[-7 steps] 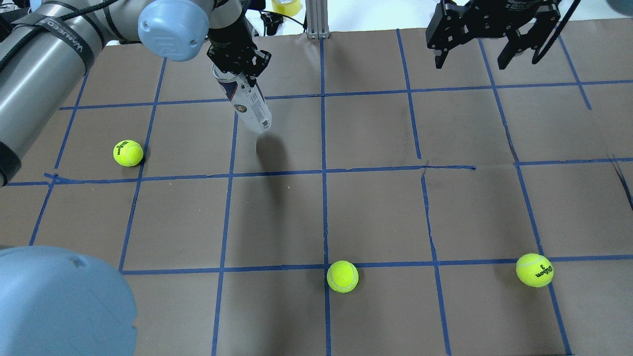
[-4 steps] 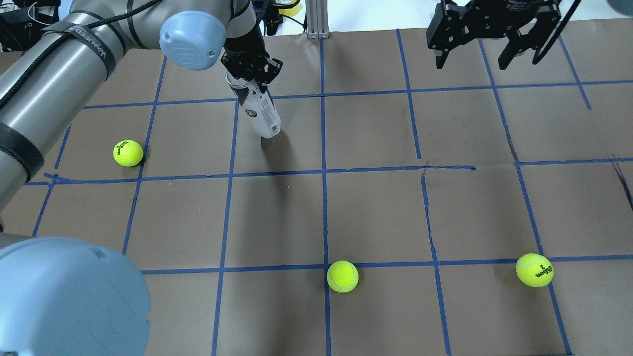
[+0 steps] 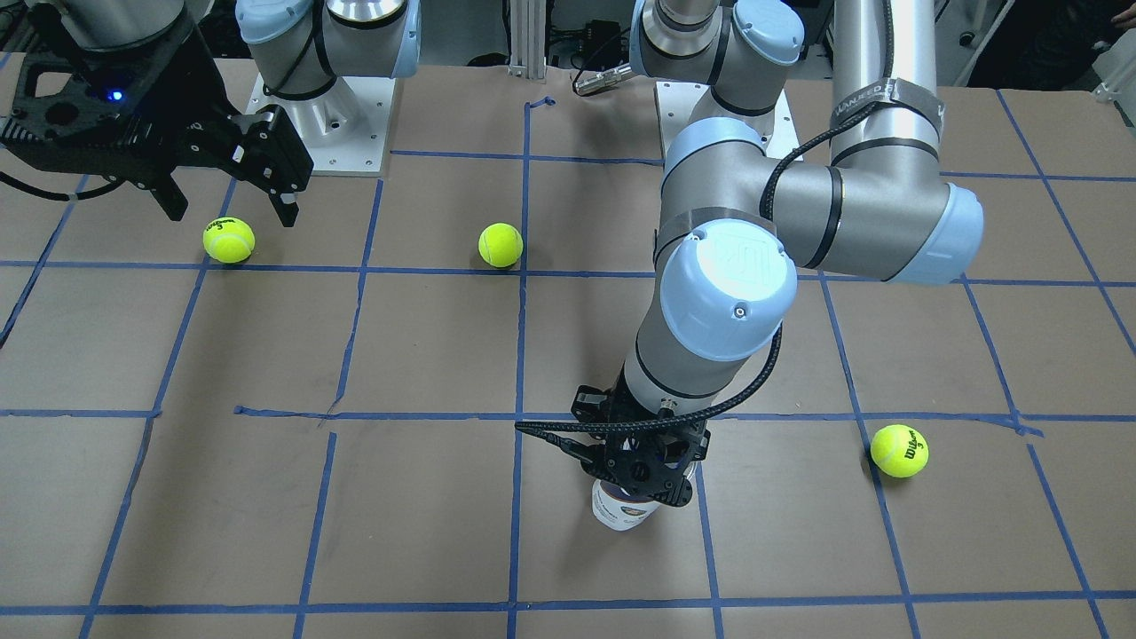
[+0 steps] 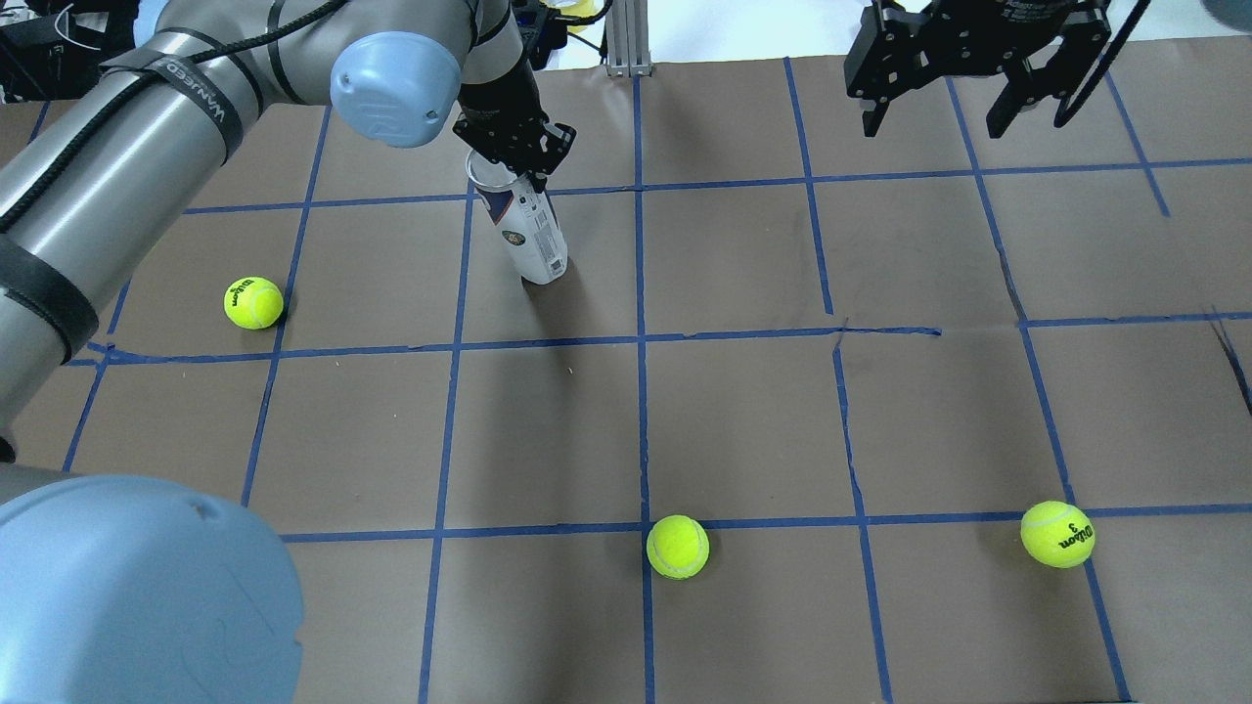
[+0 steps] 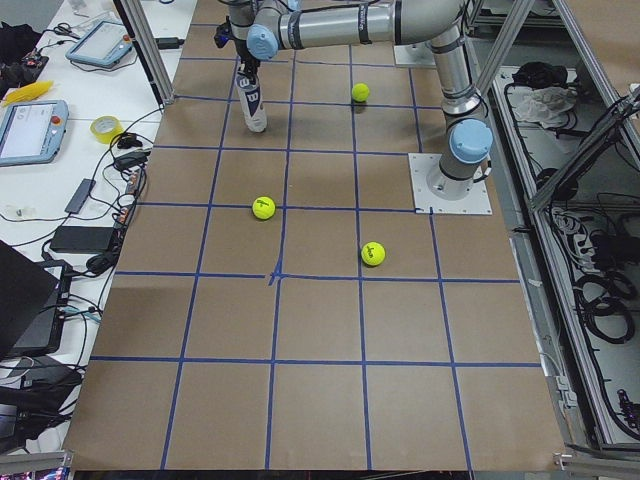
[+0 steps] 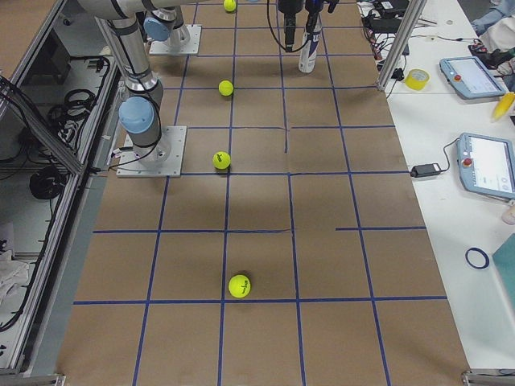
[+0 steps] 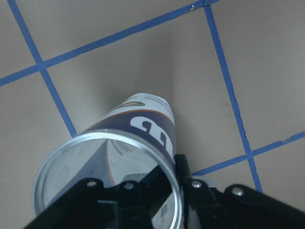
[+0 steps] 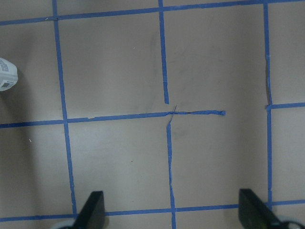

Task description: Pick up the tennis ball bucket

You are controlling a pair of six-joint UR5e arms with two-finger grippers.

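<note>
The tennis ball bucket (image 4: 528, 230), a slim clear can with a white and navy label and a metal rim, hangs nearly upright from my left gripper (image 4: 516, 156) at the far left-centre of the table. The gripper is shut on its open top rim. The base sits at or just above the brown paper, its shadow joined to it; I cannot tell if it touches. The left wrist view looks down the empty can (image 7: 143, 129), with the fingers (image 7: 190, 191) at the rim. The front view shows the can (image 3: 621, 513) under the gripper (image 3: 643, 470). My right gripper (image 4: 963, 103) is open and empty at the far right.
Five tennis balls lie loose: two left (image 4: 253, 302), one near centre (image 4: 677, 547), two near right (image 4: 1056, 534). The table (image 4: 743, 420) is brown paper with a blue tape grid. An aluminium post (image 4: 626, 39) stands at the far edge.
My left gripper has carried the can to the right and downward. The can has swung more upright, and its shadow has closed up to its base. The right arm has not moved.
</note>
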